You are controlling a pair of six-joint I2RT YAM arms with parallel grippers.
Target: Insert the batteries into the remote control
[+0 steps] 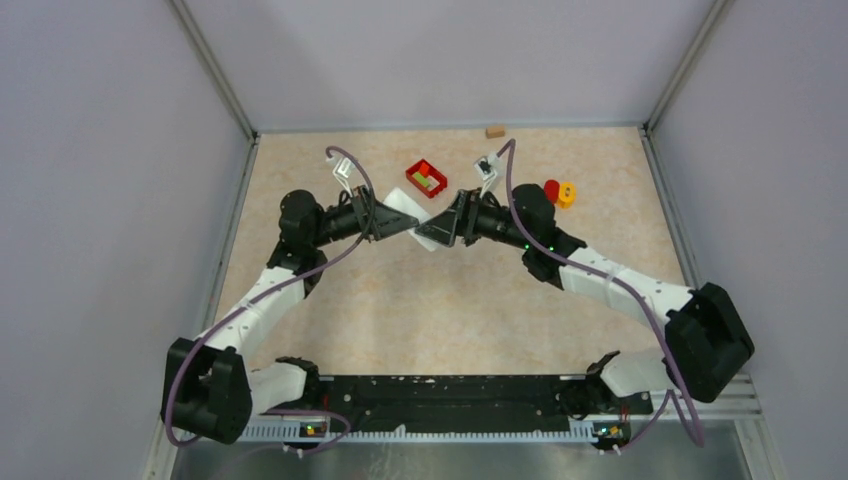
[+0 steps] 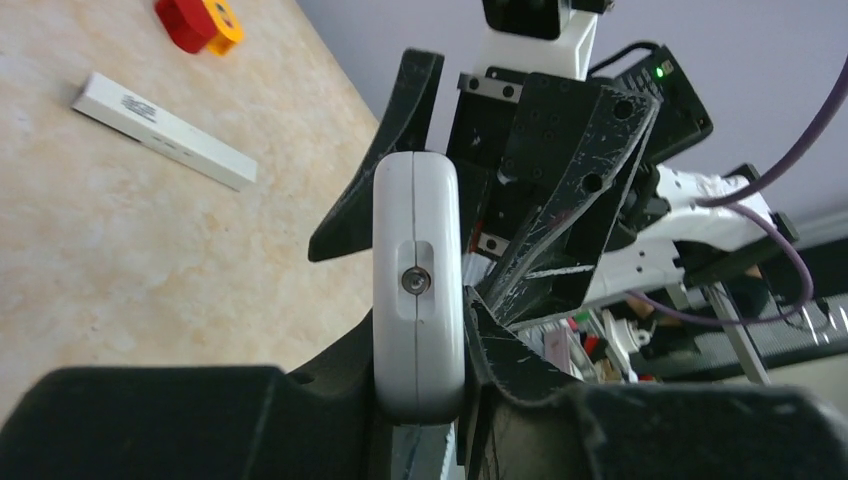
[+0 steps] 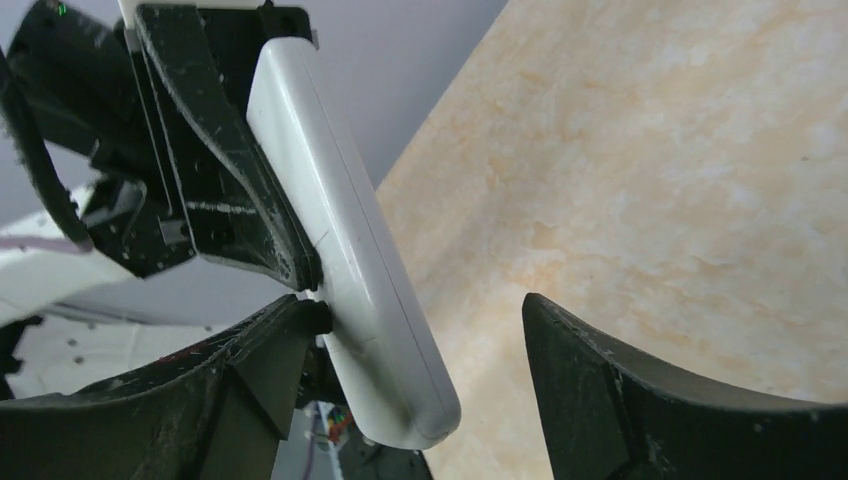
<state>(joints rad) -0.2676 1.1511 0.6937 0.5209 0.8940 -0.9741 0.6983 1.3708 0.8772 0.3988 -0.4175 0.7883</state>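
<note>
A white remote control (image 1: 408, 212) is held in the air over the middle of the table. My left gripper (image 1: 388, 218) is shut on it; in the left wrist view the remote (image 2: 418, 270) stands pinched between my fingers (image 2: 420, 345), with a small screw showing in its edge. My right gripper (image 1: 442, 228) is open around the remote's other end. In the right wrist view the remote (image 3: 350, 260) rests against one of the fingers (image 3: 250, 350), and the other finger (image 3: 600, 380) stands apart. No batteries show in any view.
A red tray (image 1: 426, 178) with small green and yellow pieces sits behind the grippers. A slim white box (image 2: 165, 130) lies on the table near a red and orange object (image 1: 558, 192). A wooden block (image 1: 494, 131) is at the back wall.
</note>
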